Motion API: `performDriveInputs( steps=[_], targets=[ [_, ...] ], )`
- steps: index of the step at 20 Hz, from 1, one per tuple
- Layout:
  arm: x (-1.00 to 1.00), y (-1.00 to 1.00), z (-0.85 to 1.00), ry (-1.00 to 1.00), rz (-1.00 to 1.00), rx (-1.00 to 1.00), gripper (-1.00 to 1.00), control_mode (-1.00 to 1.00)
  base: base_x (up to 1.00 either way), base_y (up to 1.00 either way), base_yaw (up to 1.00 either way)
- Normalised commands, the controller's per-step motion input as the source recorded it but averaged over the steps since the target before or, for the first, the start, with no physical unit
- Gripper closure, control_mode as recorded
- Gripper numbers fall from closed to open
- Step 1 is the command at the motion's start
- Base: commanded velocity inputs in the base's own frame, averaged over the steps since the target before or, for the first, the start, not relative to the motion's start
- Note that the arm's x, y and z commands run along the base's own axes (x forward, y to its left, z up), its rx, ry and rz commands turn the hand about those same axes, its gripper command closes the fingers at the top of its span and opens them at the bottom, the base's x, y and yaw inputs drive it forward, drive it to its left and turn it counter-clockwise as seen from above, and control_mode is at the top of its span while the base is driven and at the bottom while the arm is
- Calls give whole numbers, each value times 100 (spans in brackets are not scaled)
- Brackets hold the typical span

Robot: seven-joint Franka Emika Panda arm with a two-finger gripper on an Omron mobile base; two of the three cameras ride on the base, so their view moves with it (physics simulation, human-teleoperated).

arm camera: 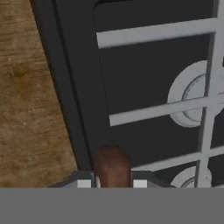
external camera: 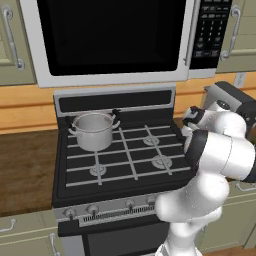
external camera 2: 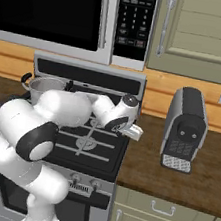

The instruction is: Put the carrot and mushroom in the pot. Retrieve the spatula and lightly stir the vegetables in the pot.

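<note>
The pot [external camera: 94, 131] stands on the stove's back left burner, shiny steel and seemingly empty; in the right base view the pot [external camera 2: 44, 85] is partly hidden behind my arm. My gripper [arm camera: 111, 183] hangs over the stove's right edge, next to the wooden counter. It is shut on a small rounded brown thing, the mushroom [arm camera: 112, 164] by its look, which sits between the two fingertips [arm camera: 83, 182]. My hand [external camera 2: 127, 118] shows above the right burners. The carrot and the spatula are out of view.
Grey grates [external camera: 125, 155] cover the black stove top. A microwave [external camera: 115, 40] hangs above it. A dark coffee machine [external camera 2: 184, 129] stands on the wooden counter [external camera 2: 172, 180] to the right. More counter [external camera: 25, 165] lies left of the stove.
</note>
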Motion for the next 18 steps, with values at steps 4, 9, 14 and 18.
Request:
performDriveInputs(
  steps=[4,9,14,18],
  targets=[
    [-26,98,100,3,0,26,100,-100,0,0,0],
    [-22,86,100,23,-3,48,100,-100,0,0,0],
    [-36,85,77,21,-5,59,100,-100,0,0,0],
    [-46,90,27,14,-14,62,100,-100,0,0,0]
  ],
)
